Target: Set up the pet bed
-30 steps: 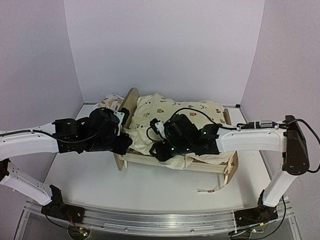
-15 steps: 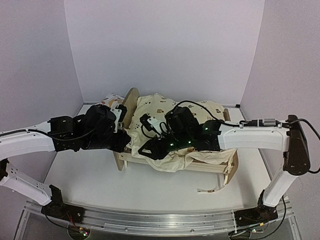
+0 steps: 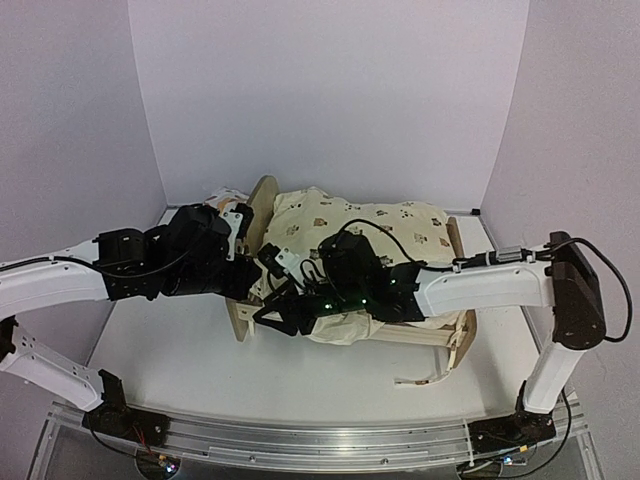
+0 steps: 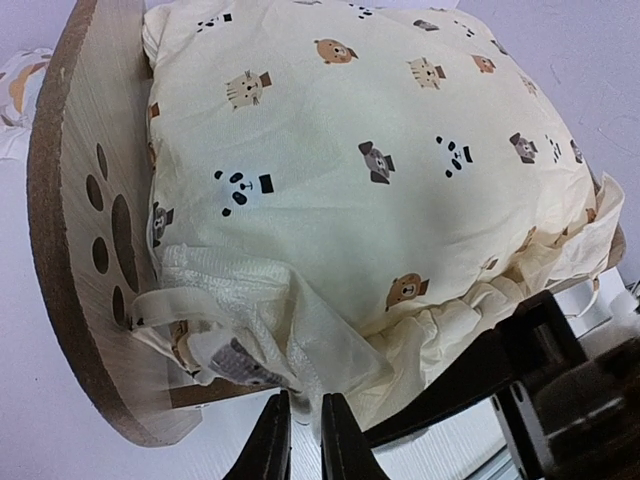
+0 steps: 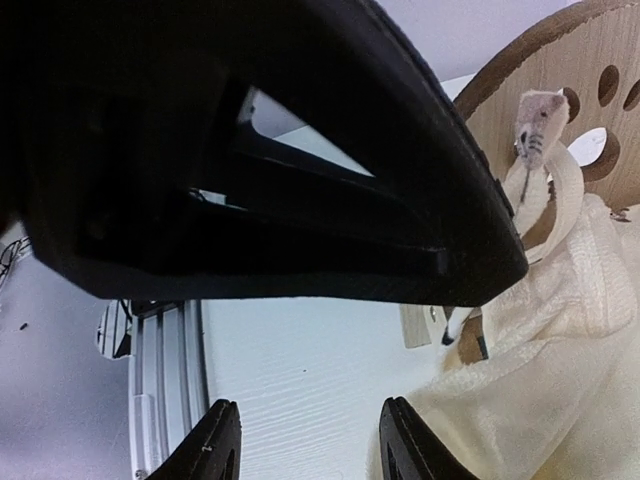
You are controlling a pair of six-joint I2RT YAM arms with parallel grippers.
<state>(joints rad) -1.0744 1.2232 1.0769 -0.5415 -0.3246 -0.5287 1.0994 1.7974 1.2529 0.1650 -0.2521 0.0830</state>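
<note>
The pet bed [image 3: 262, 198] stands mid-bench [image 3: 180, 370], its long side facing the arms, with a cream animal-print quilt [image 3: 370, 225] heaped over the frame and hiding the base; both arms reach in low at the bed's left end, by the rounded end board with paw-print cutouts [image 4: 80, 200]; the left end effector [image 4: 304, 425] has its fingers drawn almost together, pinched on the quilt's ruffled corner at the near left of the bed; the right end effector [image 5: 310, 445] sits just beside that corner with its fingers apart and nothing between them, only bare bench beneath; in the right wrist view a cream tie [image 5: 545, 190] hangs against the end board [image 5: 590, 90], with quilt fabric [image 5: 540, 400] bunched below it; a small printed pillow [image 3: 220, 205] lies on the bench behind the left end board, outside the frame; another cream tie [image 3: 425, 378] trails on the bench near the bed's right foot.
</note>
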